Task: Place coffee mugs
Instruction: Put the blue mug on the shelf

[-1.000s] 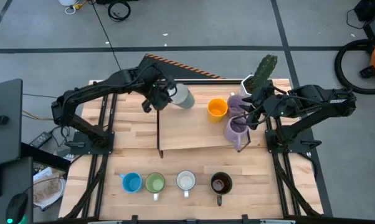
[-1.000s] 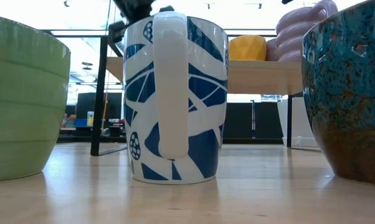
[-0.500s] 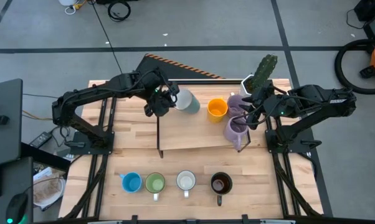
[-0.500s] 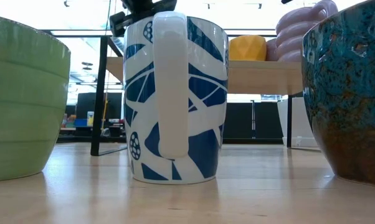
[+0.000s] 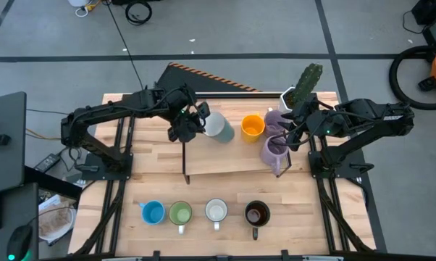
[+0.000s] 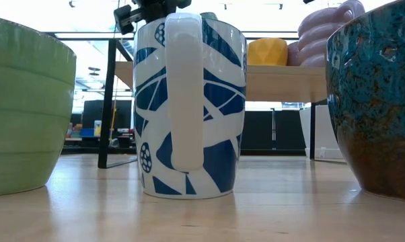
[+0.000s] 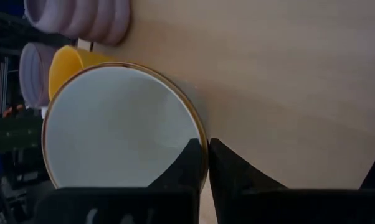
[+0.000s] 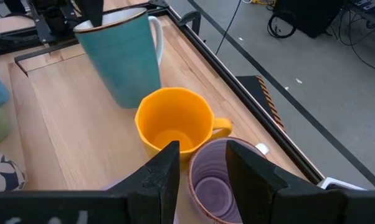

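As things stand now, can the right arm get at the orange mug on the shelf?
Probably yes. The right tool hovers over a lilac mug right beside the orange mug, whose top is uncovered; the teal mug stands on its far side.

The table (image 5: 225, 210) and raised shelf (image 5: 225, 156) are pale, matt wood. The mugs look like glazed ceramic: a glossy orange mug (image 8: 175, 121), a smooth teal mug (image 8: 120, 57), and a mottled, shiny dark mug (image 6: 377, 101).

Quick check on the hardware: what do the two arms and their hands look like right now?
Both arms are dark, jointed and slim. The left hand and right hand each end in two dark, flat, tapering fingers. No markings are visible on them, but loose cables are.
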